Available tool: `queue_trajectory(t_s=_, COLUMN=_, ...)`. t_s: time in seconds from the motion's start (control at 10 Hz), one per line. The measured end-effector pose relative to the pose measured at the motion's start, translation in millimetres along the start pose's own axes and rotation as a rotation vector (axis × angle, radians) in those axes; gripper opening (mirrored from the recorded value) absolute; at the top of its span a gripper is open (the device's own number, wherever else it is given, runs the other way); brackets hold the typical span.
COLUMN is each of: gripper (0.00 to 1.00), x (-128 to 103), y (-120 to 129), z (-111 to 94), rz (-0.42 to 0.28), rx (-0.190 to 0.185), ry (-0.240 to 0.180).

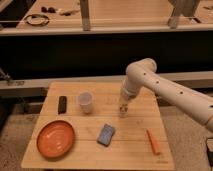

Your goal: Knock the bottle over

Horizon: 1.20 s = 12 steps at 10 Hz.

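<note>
The bottle point(122, 113) is small, slim and pale, and stands on the wooden table point(130, 150) right of the middle. My gripper point(123, 105) hangs straight down from the white arm point(165, 92), directly over the bottle's top. It covers the bottle's upper part, so I cannot tell whether it touches the bottle. The wider white cup point(85, 102) stands well to the left of the bottle.
A black block point(62, 104) lies left of the cup. An orange plate point(56, 138) sits at the front left, a blue packet point(106, 134) at the front middle, and an orange stick-shaped item point(154, 141) at the front right. A dark bench runs behind the table.
</note>
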Motion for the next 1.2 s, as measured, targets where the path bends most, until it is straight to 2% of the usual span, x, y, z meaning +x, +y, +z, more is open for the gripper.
queue_trajectory(t_s=1.2, gripper=0.05, x=-1.0, y=-1.0, z=3.2, rz=0.046, rx=0.014, ry=-0.003)
